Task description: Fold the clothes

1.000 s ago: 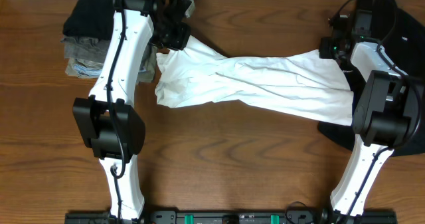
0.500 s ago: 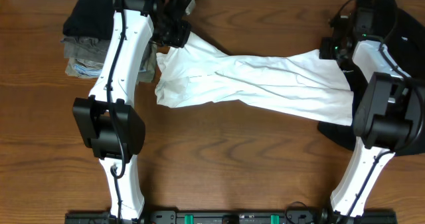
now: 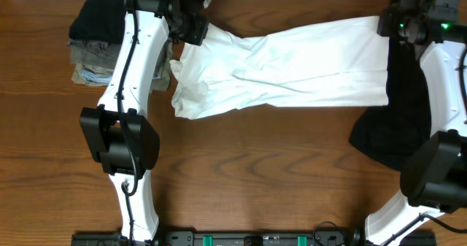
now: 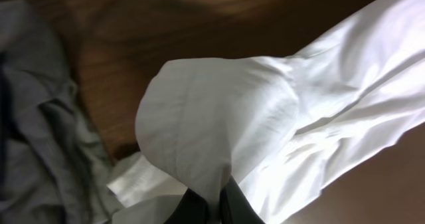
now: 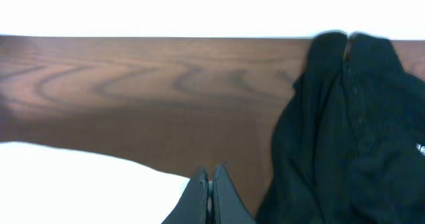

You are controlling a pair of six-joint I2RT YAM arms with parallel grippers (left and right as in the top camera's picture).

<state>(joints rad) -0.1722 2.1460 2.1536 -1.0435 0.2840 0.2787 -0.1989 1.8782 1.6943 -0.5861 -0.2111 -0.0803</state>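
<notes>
The clothes point(image 3: 292, 67), a white T-shirt, are held stretched over the far half of the table with no print showing. My left gripper point(image 3: 197, 28) is shut on the shirt's far left corner. In the left wrist view its dark fingertips point(image 4: 216, 204) pinch a bunched fold of the white cloth point(image 4: 219, 117). My right gripper point(image 3: 390, 23) holds the far right corner. In the right wrist view its jaws point(image 5: 211, 181) are closed with a thin sliver of white cloth between them, and the shirt point(image 5: 80, 184) spreads to their left.
A stack of folded dark and grey garments point(image 3: 91, 45) sits at the far left, its grey cloth point(image 4: 40, 117) close to my left gripper. A black garment point(image 3: 390, 129) lies under the right arm, right of my right gripper point(image 5: 352, 131). The table's far edge point(image 5: 166, 38) is close.
My right gripper has moved up, well off the table, pulling the shirt's right end with it. The shirt's right side now hangs from that gripper, off the table. My left gripper has barely moved.
</notes>
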